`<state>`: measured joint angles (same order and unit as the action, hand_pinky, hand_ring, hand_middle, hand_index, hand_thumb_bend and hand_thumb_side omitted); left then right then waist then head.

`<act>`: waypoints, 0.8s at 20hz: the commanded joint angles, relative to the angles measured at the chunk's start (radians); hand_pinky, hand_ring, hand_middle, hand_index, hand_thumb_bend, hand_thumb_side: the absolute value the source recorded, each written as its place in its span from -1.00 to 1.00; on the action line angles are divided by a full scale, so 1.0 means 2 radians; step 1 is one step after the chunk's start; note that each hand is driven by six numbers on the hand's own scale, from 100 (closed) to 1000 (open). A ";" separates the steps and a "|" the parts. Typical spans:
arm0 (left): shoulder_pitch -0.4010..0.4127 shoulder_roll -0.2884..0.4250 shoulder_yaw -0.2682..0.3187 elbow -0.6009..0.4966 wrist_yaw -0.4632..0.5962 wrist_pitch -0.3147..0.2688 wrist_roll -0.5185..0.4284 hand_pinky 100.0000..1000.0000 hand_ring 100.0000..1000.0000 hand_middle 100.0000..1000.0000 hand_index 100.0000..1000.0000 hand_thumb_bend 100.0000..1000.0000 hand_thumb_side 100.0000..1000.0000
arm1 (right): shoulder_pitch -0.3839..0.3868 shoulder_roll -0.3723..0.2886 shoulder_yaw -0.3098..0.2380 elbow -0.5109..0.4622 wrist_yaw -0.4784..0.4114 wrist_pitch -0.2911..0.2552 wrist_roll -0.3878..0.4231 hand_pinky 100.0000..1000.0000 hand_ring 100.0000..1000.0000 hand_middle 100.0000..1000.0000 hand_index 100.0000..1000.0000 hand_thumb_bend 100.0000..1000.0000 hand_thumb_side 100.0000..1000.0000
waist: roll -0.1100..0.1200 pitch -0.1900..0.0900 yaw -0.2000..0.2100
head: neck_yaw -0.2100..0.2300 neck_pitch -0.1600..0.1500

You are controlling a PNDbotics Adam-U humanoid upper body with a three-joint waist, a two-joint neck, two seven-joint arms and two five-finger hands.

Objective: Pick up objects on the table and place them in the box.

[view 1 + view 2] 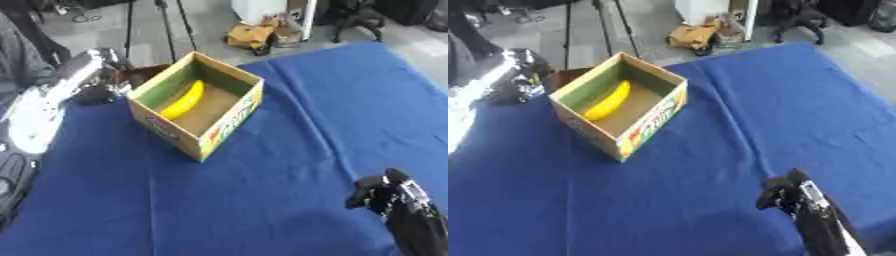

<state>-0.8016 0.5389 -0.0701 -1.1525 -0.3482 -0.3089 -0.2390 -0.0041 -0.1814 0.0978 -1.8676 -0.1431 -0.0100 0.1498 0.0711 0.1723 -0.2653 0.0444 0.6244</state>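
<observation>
Banana (185, 100), one only, lies inside the single box (229, 121) at eleven o'clock on the table (262, 200). Right hand (378, 192), at five o'clock, well apart, fingers curled on nothing. Left hand (105, 85) beside the box at nine o'clock; cannot tell its fingers.

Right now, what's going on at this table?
A banana lies inside the open box on the blue table. The left hand is up beside the box's far-left corner; what its fingers are doing is not clear. The right hand sits near the lower right edge, fingers curled, holding nothing. No other loose object shows on the cloth.
</observation>
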 commanded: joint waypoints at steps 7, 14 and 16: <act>0.116 0.052 0.043 -0.253 0.222 0.070 0.028 0.14 0.38 0.34 0.34 -0.28 0.56 | 0.001 0.002 -0.011 -0.009 -0.005 -0.002 -0.008 0.09 -0.02 -0.15 0.18 -1.00 0.92 | -0.012 -0.006 0.024 | -0.010 0.012; 0.216 -0.003 0.074 -0.341 0.287 0.091 0.061 0.10 0.36 0.31 0.31 -0.36 0.69 | 0.004 0.005 -0.017 -0.012 -0.005 -0.005 -0.014 0.09 -0.02 -0.15 0.18 -1.00 0.93 | -0.018 -0.005 0.044 | -0.012 0.020; 0.241 -0.022 0.078 -0.347 0.296 0.092 0.070 0.10 0.36 0.31 0.30 -0.37 0.73 | 0.005 0.007 -0.019 -0.013 -0.007 -0.006 -0.016 0.09 -0.02 -0.15 0.18 -1.00 0.93 | -0.020 -0.005 0.049 | -0.012 0.023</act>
<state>-0.3145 0.4964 0.0635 -1.8163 0.2267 -0.1265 -0.1123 0.0092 -0.1673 0.0669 -1.8688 -0.1515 -0.0205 0.1226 0.0346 0.1731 -0.1658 0.0221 0.6610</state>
